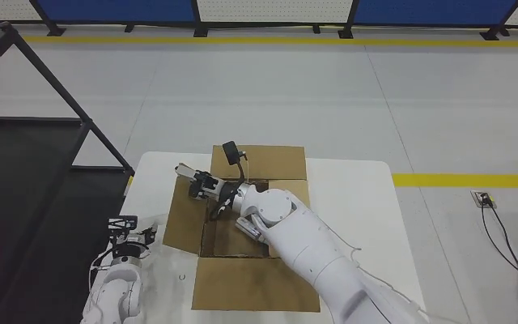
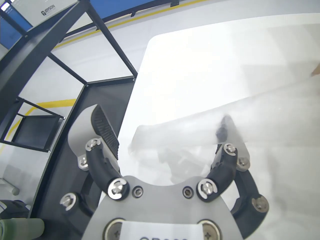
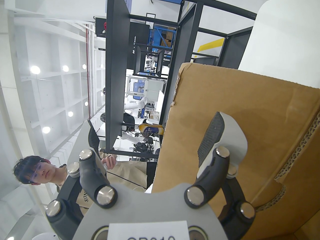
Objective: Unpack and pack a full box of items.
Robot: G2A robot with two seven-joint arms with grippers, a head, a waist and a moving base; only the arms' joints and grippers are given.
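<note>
My right hand point(image 3: 153, 123) is spread, with one finger over the box's point(image 1: 257, 162) left flap point(image 1: 182, 215) and the other past the flap's edge. I can't tell whether it touches. My left hand point(image 2: 161, 116) is spread too, low over the tabletop point(image 1: 356, 202) near its left edge, well apart from the box. The tabletop is white with rounded corners, and a black rack point(image 1: 48, 170) stands just beside it on the left. Around it is pale grey floor point(image 1: 283, 89) with yellow lines point(image 1: 453, 180), and blue panels point(image 1: 113, 10) stand at the far side. The box is plain brown cardboard and sits mid-tabletop with its flaps open, corrugated edges showing.
</note>
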